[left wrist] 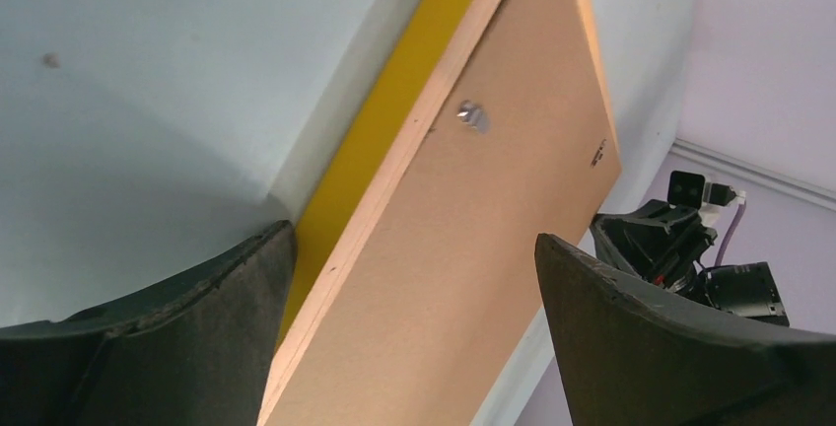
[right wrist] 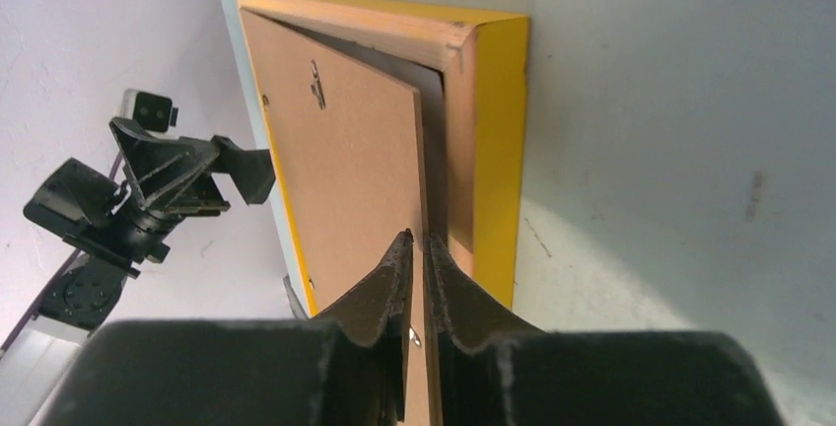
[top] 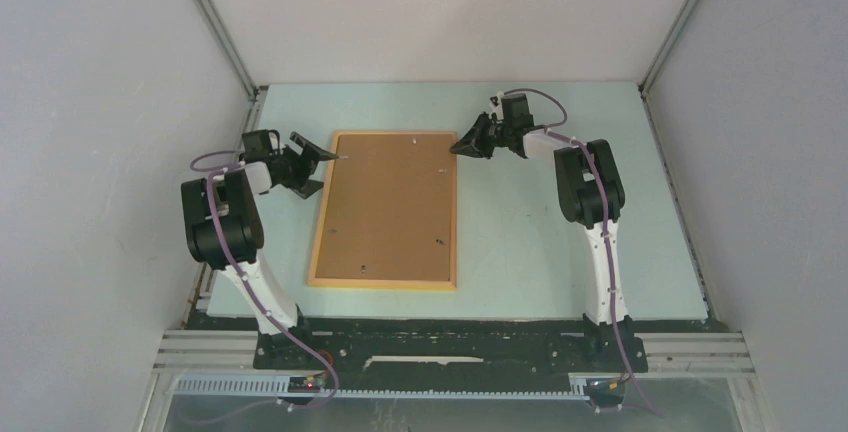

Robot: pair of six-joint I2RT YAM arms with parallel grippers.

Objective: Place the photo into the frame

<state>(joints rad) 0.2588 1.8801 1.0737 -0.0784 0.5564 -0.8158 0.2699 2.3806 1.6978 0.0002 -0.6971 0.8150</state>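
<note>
The orange-yellow frame (top: 383,283) lies face down on the table with the brown fibreboard backing sheet (top: 390,207) in it. The photo is not in view. My right gripper (top: 462,146) is at the frame's far right corner, shut on the backing sheet's right edge (right wrist: 345,170). That edge is lifted a little out of the frame (right wrist: 498,150), with a dark gap under it. The right gripper (right wrist: 419,239) pinches the thin edge between its fingers. My left gripper (top: 322,167) is open and empty at the frame's far left corner. Its jaws straddle the frame rail (left wrist: 394,101) and sheet (left wrist: 493,209) without touching.
The pale green table (top: 540,252) is walled by grey panels at the back and both sides. Small metal tabs (left wrist: 473,115) sit on the backing sheet. The right arm (left wrist: 680,239) shows in the left wrist view, the left arm (right wrist: 148,189) in the right wrist view.
</note>
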